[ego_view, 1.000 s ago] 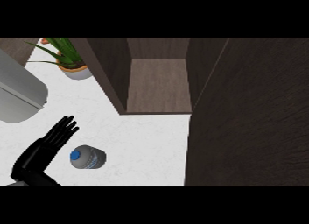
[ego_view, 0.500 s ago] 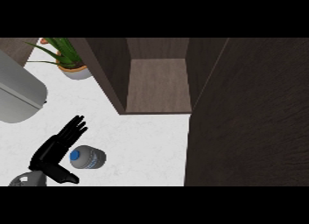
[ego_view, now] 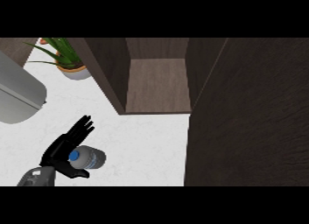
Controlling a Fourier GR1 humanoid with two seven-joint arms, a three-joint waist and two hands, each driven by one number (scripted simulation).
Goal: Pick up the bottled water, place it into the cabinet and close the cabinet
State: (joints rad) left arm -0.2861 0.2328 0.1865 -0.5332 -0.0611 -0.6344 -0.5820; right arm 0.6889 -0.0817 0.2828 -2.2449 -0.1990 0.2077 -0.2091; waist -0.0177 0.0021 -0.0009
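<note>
left hand (ego_view: 64, 146) fingers straight, beside bottled water (ego_view: 87, 158) | cabinet (ego_view: 158, 83) open

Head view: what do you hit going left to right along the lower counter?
Left robot hand → water bottle → bare white counter → dark cabinet door.
</note>
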